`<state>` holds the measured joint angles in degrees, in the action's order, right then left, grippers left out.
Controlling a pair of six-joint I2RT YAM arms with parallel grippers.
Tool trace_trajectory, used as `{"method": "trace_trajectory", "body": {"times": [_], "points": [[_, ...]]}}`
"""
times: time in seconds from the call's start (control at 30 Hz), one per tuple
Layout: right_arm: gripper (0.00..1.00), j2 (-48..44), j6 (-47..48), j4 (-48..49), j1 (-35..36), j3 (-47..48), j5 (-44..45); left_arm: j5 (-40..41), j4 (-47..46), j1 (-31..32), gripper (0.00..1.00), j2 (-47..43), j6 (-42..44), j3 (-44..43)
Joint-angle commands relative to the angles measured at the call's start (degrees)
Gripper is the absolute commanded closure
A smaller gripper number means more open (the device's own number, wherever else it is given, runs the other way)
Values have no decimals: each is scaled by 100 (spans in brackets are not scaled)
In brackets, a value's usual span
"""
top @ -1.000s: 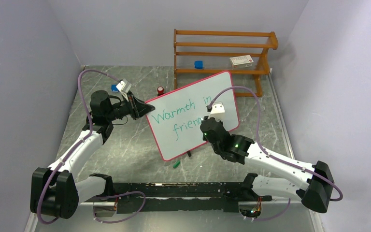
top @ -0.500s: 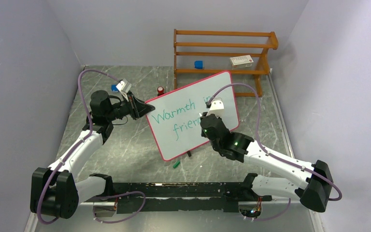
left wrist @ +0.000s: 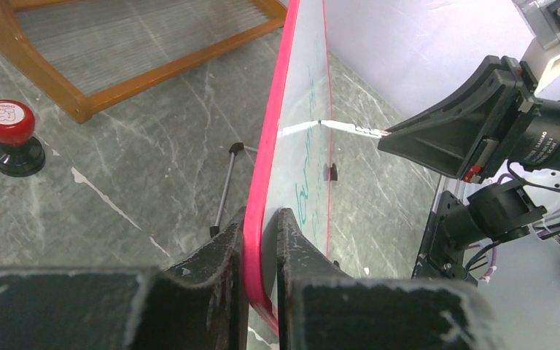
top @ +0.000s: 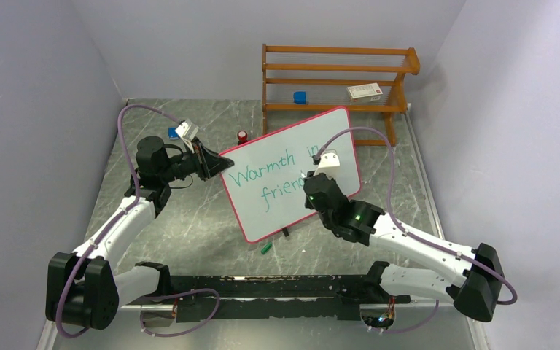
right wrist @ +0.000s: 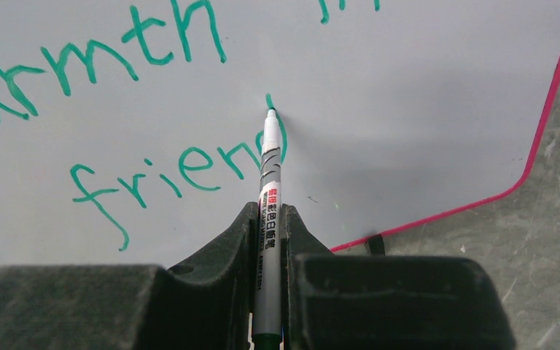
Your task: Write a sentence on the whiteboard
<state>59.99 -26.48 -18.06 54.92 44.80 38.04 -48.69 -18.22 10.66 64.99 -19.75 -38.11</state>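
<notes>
The whiteboard (top: 286, 142), white with a pink-red frame, stands tilted on the table. In green it reads "Warmth in" and, below that, "frien" with a further letter partly drawn. My left gripper (top: 219, 162) is shut on the board's left edge, with the frame (left wrist: 271, 146) pinched between its fingers (left wrist: 261, 215). My right gripper (top: 308, 180) is shut on a grey marker (right wrist: 268, 171). The marker's tip touches the board (right wrist: 408, 87) at the top of the newest green stroke. In the left wrist view the marker (left wrist: 350, 128) meets the board's face.
A wooden rack (top: 335, 80) stands behind the board, holding a blue block (top: 300, 96) and a white box (top: 364, 91). A red-topped stamp (top: 242, 136) and a blue item (top: 173, 133) lie at the back left. A green cap (top: 266, 248) lies before the board.
My right gripper has shifted slightly up the board with the marker. The left gripper and the board have stayed put.
</notes>
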Motion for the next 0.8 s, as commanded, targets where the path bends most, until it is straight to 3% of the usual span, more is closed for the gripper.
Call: {"method": "trace_trajectory", "body": {"times": [0.0,0.77], "points": [[100,-86,-184,-232,-47,-167,-104,249,703,59,95,240,726,137],[100,-188,-381,-527,-49,-393,-223,270,740,58,95,218,739,137]]}}
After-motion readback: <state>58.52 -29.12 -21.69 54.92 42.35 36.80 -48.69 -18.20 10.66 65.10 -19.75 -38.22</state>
